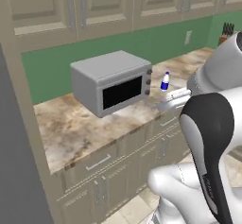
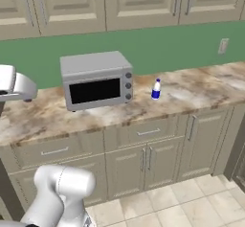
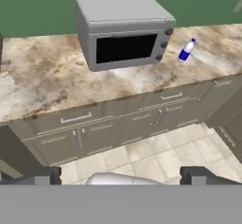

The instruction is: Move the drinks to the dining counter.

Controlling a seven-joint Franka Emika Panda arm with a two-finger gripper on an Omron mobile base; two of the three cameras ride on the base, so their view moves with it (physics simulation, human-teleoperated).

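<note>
The left base view looks forward and down from behind the arm, slanting rightward along the desk (image 1: 71, 128) toward the microwave (image 1: 113, 82). The right base view faces the same desk more squarely, from farther back. The hand view looks down at it from above the floor. All three share the microwave, the white-and-blue bottle (image 2: 156, 89) and the cabinet fronts.

You're facing a grey toaster oven (image 1: 113, 82) with a dark glass door, standing on a beige-brown marbled counter (image 1: 71, 128) over beige cabinet drawers (image 2: 139, 132). Behind it runs a green backsplash wall (image 2: 158, 46) with a pale outlet (image 2: 223, 45), under beige upper cabinets (image 2: 134, 1). Below, the floor is pale tile (image 3: 156, 154). A knife block (image 1: 226, 34) sits far right.
</note>
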